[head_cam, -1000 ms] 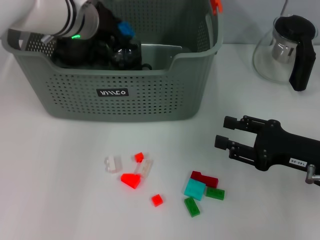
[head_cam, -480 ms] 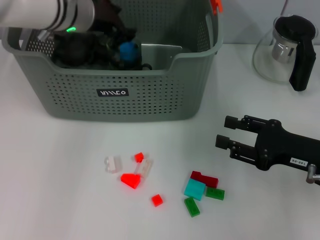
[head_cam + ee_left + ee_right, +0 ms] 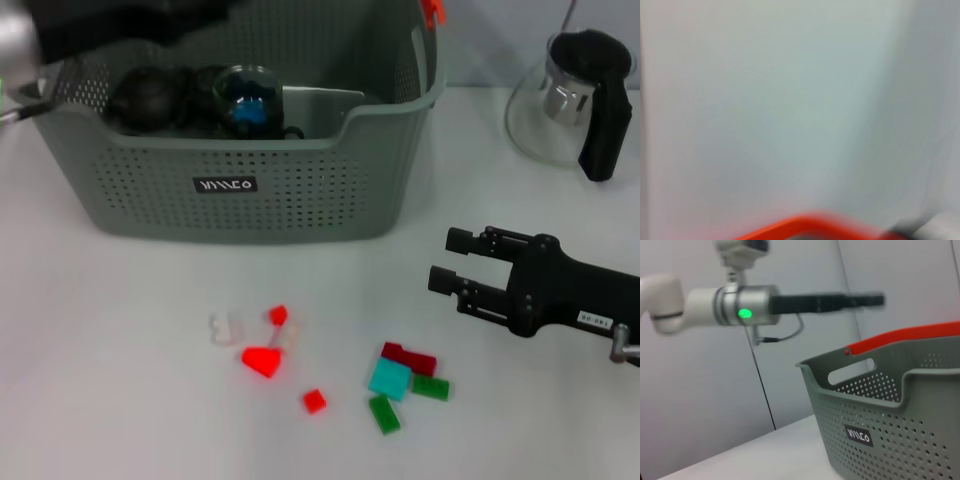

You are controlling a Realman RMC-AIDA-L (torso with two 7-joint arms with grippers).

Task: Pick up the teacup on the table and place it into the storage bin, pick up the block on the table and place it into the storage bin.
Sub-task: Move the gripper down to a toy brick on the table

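A: Nearest the robot, in front of the storage bin, what lies on the table?

B: A scatter of blocks. A red block and clear pieces sit before the bin's front wall; a teal block with green and dark red ones lies toward the bin's right front corner. None has shifted over the last second, so the block step is not yet begun.

A: And the right gripper?

B: It hovers beyond the teal cluster, off the bin's right front corner, fingers parted and empty, pointing toward the bin. It has held its place.

A: What has changed, then?

B: The left gripper. A second ago it reached down inside the bin; now it is raised above the bin's rim, seen in the right wrist view as a dark blur. Whether its fingers are spread or closed cannot be told.

A: Where is the teacup?

B: Inside the bin, near its middle, a rounded glass shape with blue within, beside dark objects. Judged so, the teacup is delivered. Right of the bin stands a glass teapot.
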